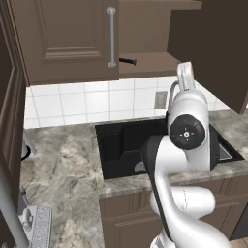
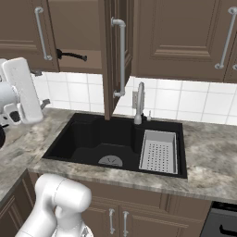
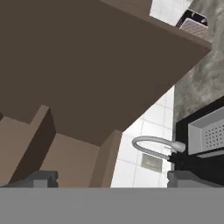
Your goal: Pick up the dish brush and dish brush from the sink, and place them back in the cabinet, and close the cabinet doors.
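The robot's tool (image 3: 111,179) is raised high in front of the wall cabinet (image 1: 145,63), its two dark fingertips (image 3: 41,178) spread wide apart with nothing between them; the hand view looks at the brown inner face of the open cabinet door. Just beyond the tool, one black-handled dish brush (image 2: 71,56) lies flat on the cabinet's lighter brown shelf, its dark handle end poking past the edge of a door; its bristle head is hidden, so its colour cannot be told. The cabinet stands open: of two dark brown panelled cabinet doors (image 2: 118,51), each with a long vertical silver bar handle, only the right one is swung outward. Below, the black rectangular sink (image 2: 92,139) is set into a mottled grey stone table (image 2: 208,152). One round grey drain (image 2: 110,160) sits on the basin floor, and one grey perforated drying basket (image 2: 159,151) fills the basin's right side. One curved grey faucet (image 2: 139,102) rises behind the basin against white wall tiles (image 1: 72,101), beside one grey wall outlet (image 1: 160,100). No brand, label or writing can be read anywhere.
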### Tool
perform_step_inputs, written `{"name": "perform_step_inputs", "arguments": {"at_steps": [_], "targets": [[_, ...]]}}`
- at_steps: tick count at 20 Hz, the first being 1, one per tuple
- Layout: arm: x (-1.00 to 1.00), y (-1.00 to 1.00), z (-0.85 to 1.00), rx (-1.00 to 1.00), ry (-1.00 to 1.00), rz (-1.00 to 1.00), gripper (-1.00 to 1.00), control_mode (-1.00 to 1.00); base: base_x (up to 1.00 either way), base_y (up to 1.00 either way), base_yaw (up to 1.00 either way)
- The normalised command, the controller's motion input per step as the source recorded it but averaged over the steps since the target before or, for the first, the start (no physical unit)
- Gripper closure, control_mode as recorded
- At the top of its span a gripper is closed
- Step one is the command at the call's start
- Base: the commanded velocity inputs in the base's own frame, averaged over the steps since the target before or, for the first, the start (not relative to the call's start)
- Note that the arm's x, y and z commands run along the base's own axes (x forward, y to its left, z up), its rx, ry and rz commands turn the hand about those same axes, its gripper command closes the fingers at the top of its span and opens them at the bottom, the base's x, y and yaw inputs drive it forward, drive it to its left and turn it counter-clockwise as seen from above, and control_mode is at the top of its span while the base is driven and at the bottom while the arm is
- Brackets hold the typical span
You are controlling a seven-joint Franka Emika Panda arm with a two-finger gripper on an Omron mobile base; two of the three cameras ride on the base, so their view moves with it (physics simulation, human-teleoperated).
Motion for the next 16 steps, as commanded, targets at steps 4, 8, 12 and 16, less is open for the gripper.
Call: {"name": "perform_step_inputs", "arguments": {"at_steps": [4,8,12,16], "targets": [[-0.47,-0.28,0.02,0.12,0.00,-0.11,-1.00,-1.00,0.00,0.00,0.00],[-0.49,-0.29,0.01,0.11,0.00,-0.10,-1.00,-1.00,0.00,0.00,0.00],[-0.36,-0.33,0.00,0.04,0.00,-0.10,-1.00,-1.00,0.00,0.00,0.00],[-0.31,-0.40,0.00,0.02,0.00,-0.11,-1.00,-1.00,0.00,0.00,0.00]]}}
